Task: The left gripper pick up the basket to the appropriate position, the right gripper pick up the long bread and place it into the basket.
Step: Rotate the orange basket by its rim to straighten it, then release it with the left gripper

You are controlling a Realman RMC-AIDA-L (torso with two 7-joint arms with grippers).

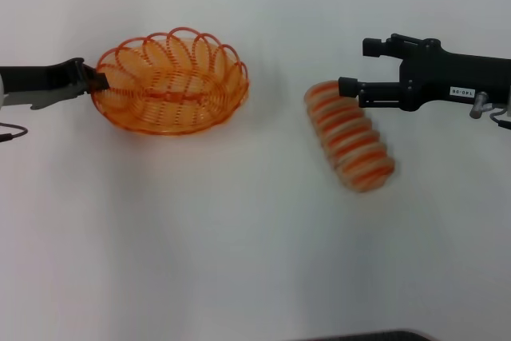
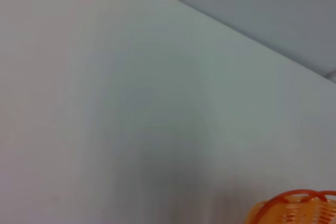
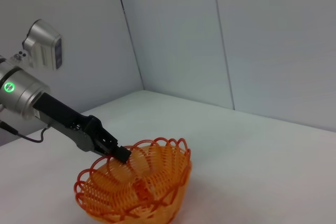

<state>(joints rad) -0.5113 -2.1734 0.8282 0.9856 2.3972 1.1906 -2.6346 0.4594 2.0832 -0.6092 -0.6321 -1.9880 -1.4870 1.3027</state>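
One green light ring [image 3: 8,87], right-wrist view only.

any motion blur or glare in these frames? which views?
Head view: the long bread at the right gripper is smeared, worst at its lower end; the basket and left gripper read sharp, shadows faint. Left wrist view: mostly featureless white table, soft dark streak, only the basket rim in a corner. Right wrist view: sharp, even light, no glare.

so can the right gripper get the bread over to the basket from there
Probably yes. The right gripper is at one end of the long bread, which looks blurred, but the gripper is open and not holding it. Only bare table shows between it and the basket, which the left gripper holds by the rim.
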